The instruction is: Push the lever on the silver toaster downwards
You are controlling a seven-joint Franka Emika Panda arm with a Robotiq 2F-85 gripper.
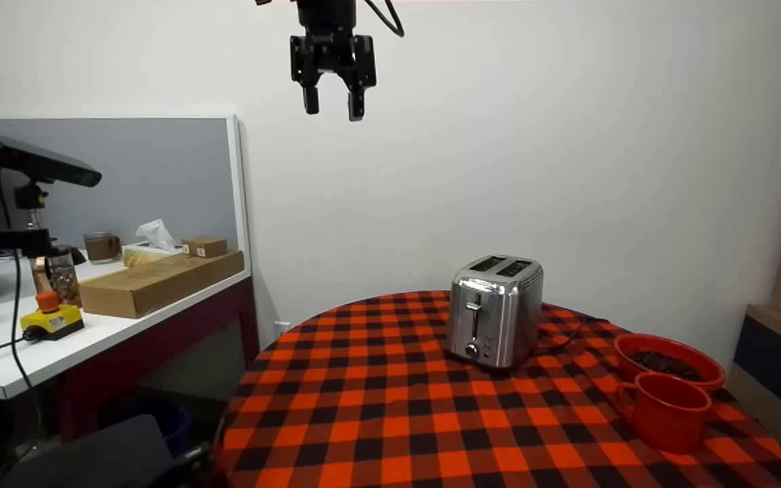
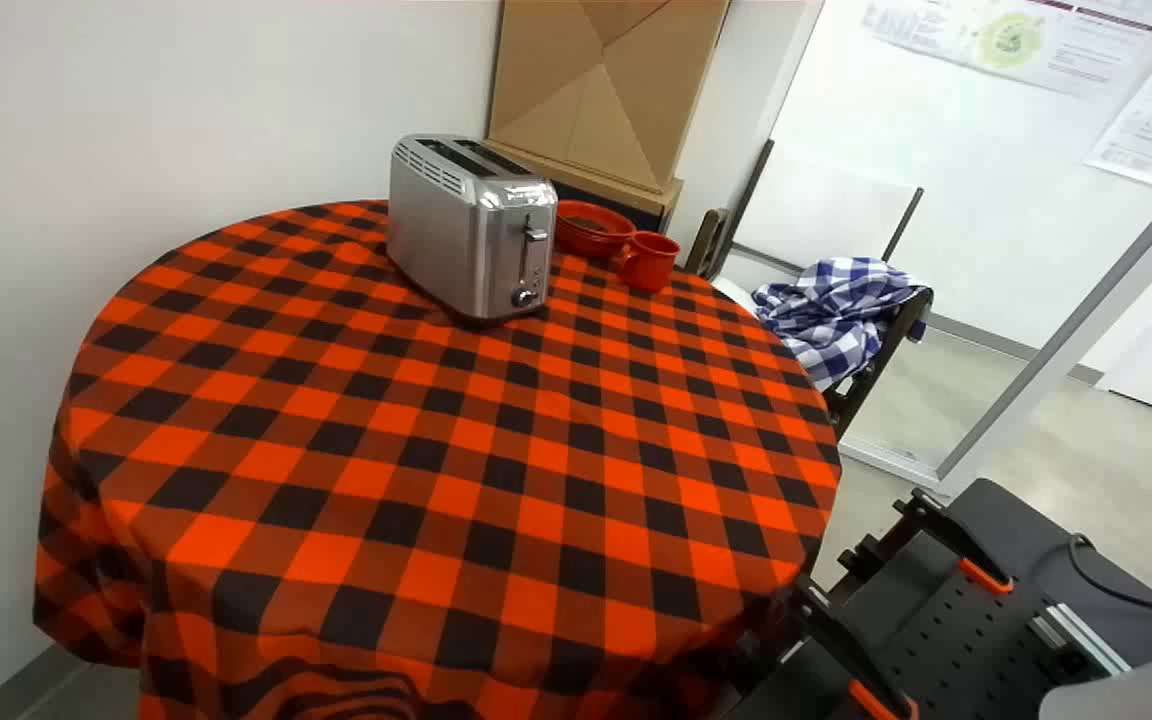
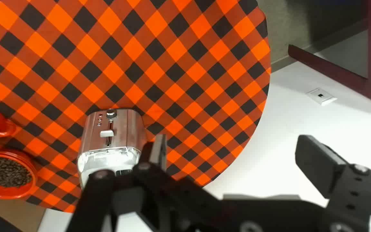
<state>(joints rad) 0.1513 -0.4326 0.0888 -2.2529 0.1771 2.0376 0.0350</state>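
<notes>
Hangs high in an exterior view with the gripper (image 1: 334, 105) spread wide, well apart from the silver toaster (image 1: 495, 318), upright with lever (image 1: 474, 307) in up position on the checkered tablecloth (image 1: 363, 393).

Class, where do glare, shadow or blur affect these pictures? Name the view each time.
Wrist view: glare whitens the upper edge of the toaster, and near parts of the gripper look blurred. In an exterior view, the space under the white desk is deep in shadow; in an exterior view, small print on the posters is too soft to read.
</notes>
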